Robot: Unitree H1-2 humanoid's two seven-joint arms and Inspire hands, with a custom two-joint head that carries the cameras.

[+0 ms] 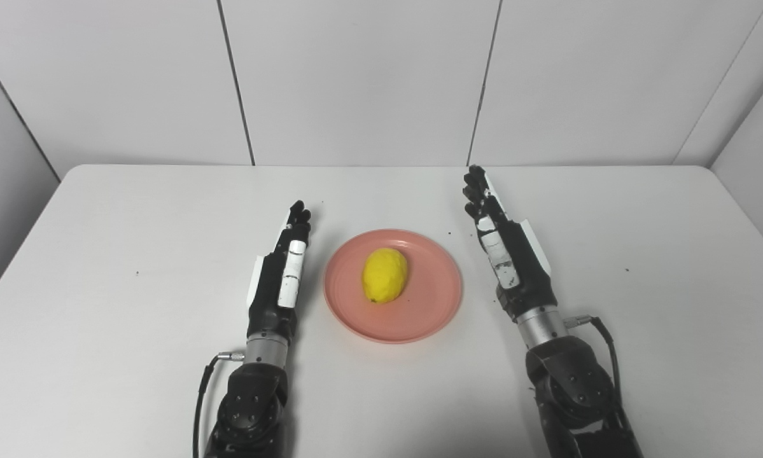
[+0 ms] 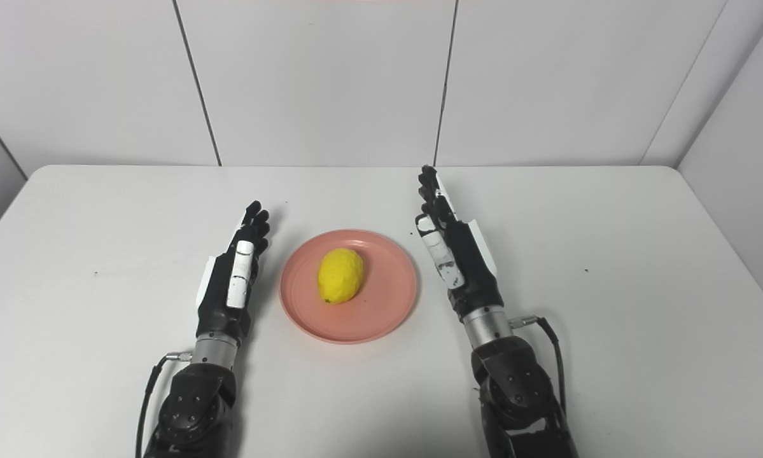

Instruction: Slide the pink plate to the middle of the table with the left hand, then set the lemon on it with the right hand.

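A pink plate [image 1: 419,312] lies near the middle of the white table [image 1: 101,254]. A yellow lemon [image 1: 385,274] rests on the plate, slightly left of its centre. My left hand [image 1: 282,267] lies stretched out just left of the plate, fingers straight and pointing away, holding nothing. My right hand [image 1: 502,245] is on the plate's right side, a short gap from its rim, fingers extended forward and empty. Neither hand touches the plate or the lemon.
White panelled walls [image 1: 356,76] close off the table at the back and both sides. A few small dark specks [image 1: 627,269] dot the tabletop. Cables run along both forearms near the front edge.
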